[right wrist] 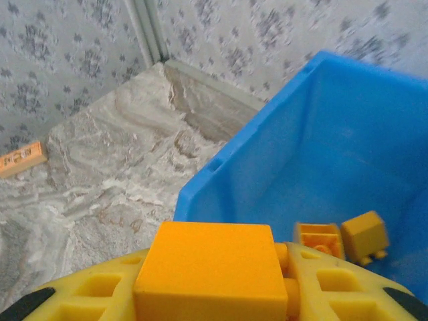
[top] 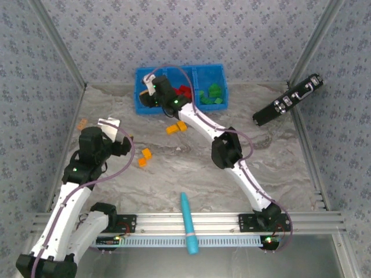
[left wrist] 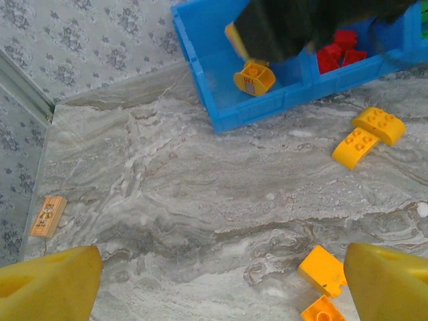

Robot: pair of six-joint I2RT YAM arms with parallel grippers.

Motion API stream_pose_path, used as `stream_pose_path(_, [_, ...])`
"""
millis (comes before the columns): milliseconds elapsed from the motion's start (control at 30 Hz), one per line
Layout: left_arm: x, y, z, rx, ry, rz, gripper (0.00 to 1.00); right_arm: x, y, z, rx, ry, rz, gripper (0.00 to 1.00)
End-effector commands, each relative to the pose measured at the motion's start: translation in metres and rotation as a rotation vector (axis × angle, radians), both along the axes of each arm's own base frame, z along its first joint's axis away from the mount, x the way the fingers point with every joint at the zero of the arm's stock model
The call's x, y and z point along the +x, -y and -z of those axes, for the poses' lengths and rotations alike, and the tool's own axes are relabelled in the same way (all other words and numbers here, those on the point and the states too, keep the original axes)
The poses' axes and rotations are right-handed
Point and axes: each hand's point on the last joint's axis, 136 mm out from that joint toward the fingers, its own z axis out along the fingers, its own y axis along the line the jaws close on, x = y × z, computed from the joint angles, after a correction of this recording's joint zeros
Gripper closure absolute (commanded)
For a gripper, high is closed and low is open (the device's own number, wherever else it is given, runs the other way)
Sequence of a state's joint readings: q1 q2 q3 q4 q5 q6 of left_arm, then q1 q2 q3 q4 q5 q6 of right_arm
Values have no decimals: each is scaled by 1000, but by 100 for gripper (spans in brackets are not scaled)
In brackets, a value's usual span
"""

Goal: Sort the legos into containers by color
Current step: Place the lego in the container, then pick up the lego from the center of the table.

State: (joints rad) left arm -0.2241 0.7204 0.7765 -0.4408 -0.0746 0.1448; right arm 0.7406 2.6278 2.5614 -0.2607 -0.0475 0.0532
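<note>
Now you are centring the orange brick (right wrist: pixel 210 264), clamped in the right gripper (right wrist: pixel 214 304), well inside the blue bin's (right wrist: pixel 267 134) walls before releasing; left gripper (left wrist: pixel 221 287) is hovering, fingers apart.

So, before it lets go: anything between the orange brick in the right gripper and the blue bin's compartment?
Nothing visible: the orange brick hangs over bare floor of the blue bin; two other orange bricks lie aside.
</note>
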Motion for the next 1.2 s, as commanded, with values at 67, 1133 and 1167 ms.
stream_pose_path(67, [-3, -2, -16, -31, 38, -14, 7, 20, -3, -1, 3, 108, 39, 56])
stream_pose_path(1133, [-25, 43, 122, -465, -668, -351, 19, -39, 68, -101, 18, 140, -32, 33])
stream_pose_path(1167, [-25, 44, 128, -465, -689, -364, 19, -45, 79, -103, 4, 144, -17, 33])
